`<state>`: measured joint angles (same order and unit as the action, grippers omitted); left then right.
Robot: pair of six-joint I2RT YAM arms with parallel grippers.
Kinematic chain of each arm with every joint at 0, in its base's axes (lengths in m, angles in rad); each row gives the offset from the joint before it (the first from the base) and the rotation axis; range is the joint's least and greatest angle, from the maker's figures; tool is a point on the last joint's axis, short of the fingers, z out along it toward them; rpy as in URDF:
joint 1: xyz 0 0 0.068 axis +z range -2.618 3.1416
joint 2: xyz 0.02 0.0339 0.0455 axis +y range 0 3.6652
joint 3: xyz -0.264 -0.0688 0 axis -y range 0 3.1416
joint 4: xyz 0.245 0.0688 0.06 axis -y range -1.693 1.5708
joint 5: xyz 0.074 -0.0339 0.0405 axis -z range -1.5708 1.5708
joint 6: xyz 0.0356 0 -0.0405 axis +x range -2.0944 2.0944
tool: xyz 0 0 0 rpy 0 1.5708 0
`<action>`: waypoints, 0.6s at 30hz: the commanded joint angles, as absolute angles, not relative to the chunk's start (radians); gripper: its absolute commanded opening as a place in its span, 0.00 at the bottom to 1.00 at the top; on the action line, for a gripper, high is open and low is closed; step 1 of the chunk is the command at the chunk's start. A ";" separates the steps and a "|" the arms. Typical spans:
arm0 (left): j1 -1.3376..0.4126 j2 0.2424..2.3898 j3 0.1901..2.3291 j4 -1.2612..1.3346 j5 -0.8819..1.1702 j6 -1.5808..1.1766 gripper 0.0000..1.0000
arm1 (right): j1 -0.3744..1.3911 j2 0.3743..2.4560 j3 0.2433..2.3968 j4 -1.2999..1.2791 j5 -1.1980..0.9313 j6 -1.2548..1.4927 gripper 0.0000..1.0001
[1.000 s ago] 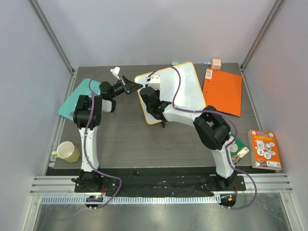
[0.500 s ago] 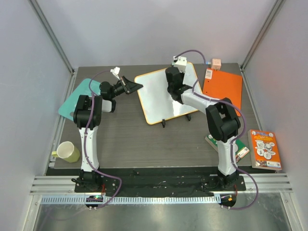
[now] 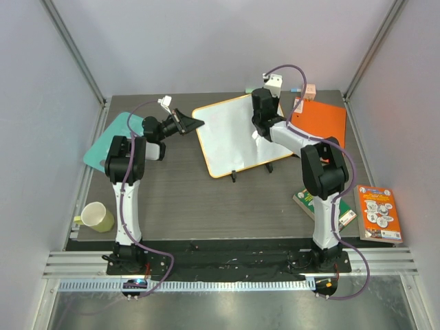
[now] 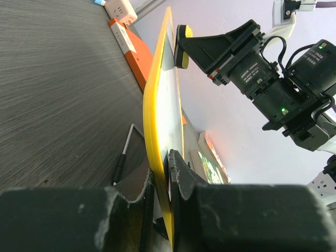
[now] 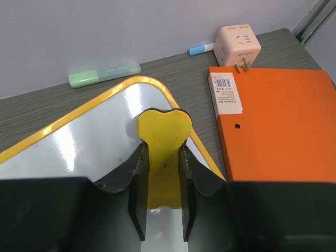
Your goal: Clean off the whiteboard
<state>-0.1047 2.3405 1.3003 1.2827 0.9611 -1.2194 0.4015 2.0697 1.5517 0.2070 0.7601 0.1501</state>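
Observation:
The whiteboard (image 3: 230, 137), white with a yellow rim, lies tilted on the dark table; no marks show on its visible face. My left gripper (image 3: 198, 124) is shut on its left corner. In the left wrist view the board stands edge-on (image 4: 156, 126) between those jaws (image 4: 169, 173). My right gripper (image 3: 263, 104) sits over the board's far right corner, shut on a yellow eraser (image 5: 161, 137). The eraser lies flat against the white surface (image 5: 79, 152) just inside the rim. It also shows pressed on the board in the left wrist view (image 4: 182, 48).
An orange folder (image 3: 317, 130) lies right of the board, with a pink power cube (image 5: 239, 41) and a blue-capped marker (image 5: 105, 74) behind it. The black feet of a wire stand show by the board's near edge. Also on the table are a teal sheet (image 3: 110, 137), a mug (image 3: 96, 218) and books (image 3: 377, 213).
My right arm has swept the eraser across the board from its near left part to the far right corner. The left arm has held still on the board's corner.

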 commanded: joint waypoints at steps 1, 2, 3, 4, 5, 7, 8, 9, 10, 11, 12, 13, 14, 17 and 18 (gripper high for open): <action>-0.126 2.338 1.313 1.546 1.035 -1.149 0.00 | 0.391 2.100 1.640 0.255 0.811 0.081 0.01; -0.126 2.338 1.313 1.546 1.035 -1.149 0.00 | 0.384 2.108 1.653 0.252 0.808 0.080 0.01; -0.126 2.338 1.315 1.546 1.037 -1.149 0.00 | 0.380 2.114 1.676 0.238 0.810 0.081 0.01; -0.126 2.338 1.316 1.546 1.037 -1.150 0.00 | 0.377 2.118 1.687 0.235 0.810 0.081 0.01; -0.127 2.339 1.316 1.546 1.035 -1.150 0.00 | 0.376 2.129 1.703 0.230 0.807 0.080 0.01; -0.126 2.339 1.316 1.546 1.035 -1.150 0.00 | 0.373 2.138 1.715 0.222 0.804 0.080 0.01; -0.126 2.339 1.316 1.546 1.037 -1.150 0.00 | 0.370 2.141 1.721 0.219 0.790 0.081 0.01; -0.126 2.339 1.318 1.546 1.035 -1.150 0.00 | 0.371 2.146 1.721 0.213 0.782 0.083 0.01; -0.127 2.339 1.319 1.546 1.035 -1.150 0.00 | 0.371 2.145 1.721 0.210 0.752 0.093 0.01; -0.126 2.341 1.318 1.546 1.035 -1.152 0.00 | 0.371 2.143 1.720 0.207 0.730 0.106 0.01; -0.126 2.341 1.319 1.546 1.035 -1.152 0.00 | 0.374 2.143 1.718 0.201 0.718 0.127 0.01; -0.126 2.342 1.319 1.546 1.035 -1.152 0.00 | 0.376 2.144 1.717 0.202 0.703 0.136 0.01; -0.126 2.341 1.319 1.546 1.035 -1.152 0.00 | 0.380 2.146 1.718 0.206 0.681 0.138 0.01; -0.127 2.342 1.319 1.546 1.035 -1.152 0.00 | 0.399 2.161 1.742 0.216 0.658 0.138 0.01; -0.126 2.341 1.319 1.546 1.035 -1.152 0.00 | 0.403 2.174 1.750 0.218 0.650 0.130 0.01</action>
